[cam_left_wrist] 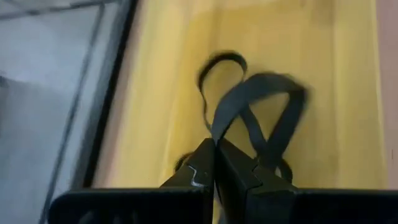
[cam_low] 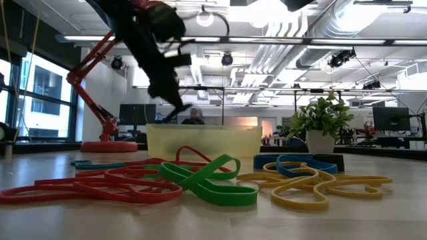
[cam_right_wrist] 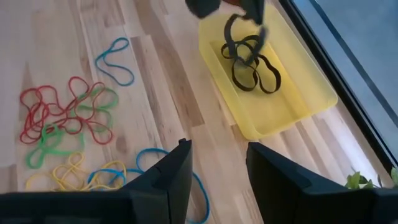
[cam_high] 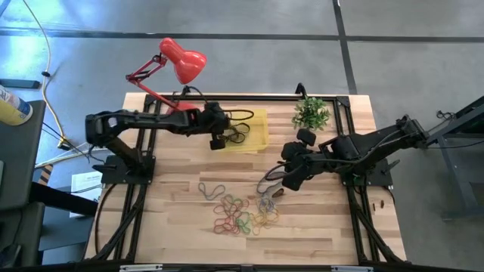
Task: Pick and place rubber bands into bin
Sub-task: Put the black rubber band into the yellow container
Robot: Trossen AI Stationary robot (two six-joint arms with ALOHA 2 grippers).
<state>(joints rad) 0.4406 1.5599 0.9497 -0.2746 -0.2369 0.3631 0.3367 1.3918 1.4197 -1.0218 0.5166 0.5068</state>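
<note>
The yellow bin (cam_high: 259,119) (cam_low: 203,141) (cam_right_wrist: 298,87) sits at the table's far middle, with black rubber bands (cam_right_wrist: 255,78) lying in it. My left gripper (cam_high: 224,140) (cam_left_wrist: 216,155) hovers over the bin, shut on a black band (cam_left_wrist: 264,84). The coloured rubber bands (cam_high: 238,215) (cam_low: 207,177) (cam_right_wrist: 62,118) lie loose on the near middle of the table. My right gripper (cam_high: 287,181) (cam_right_wrist: 217,168) is open above the table, right of the pile, over a blue band (cam_right_wrist: 155,158). My left gripper pinches the black rubber band between its two fingers at one point of the loop (cam_left_wrist: 219,127), coming from above and slanting down. The band (cam_right_wrist: 239,34) hangs slack below the fingers over the bin. Whether its lower end touches the bands in the bin I cannot tell.
A red desk lamp (cam_high: 181,60) stands at the far left and a potted plant (cam_high: 310,113) (cam_low: 320,123) at the far right, next to the bin. Black frame rails (cam_high: 348,106) run along the table's edges. Bare wood lies between the pile and the bin.
</note>
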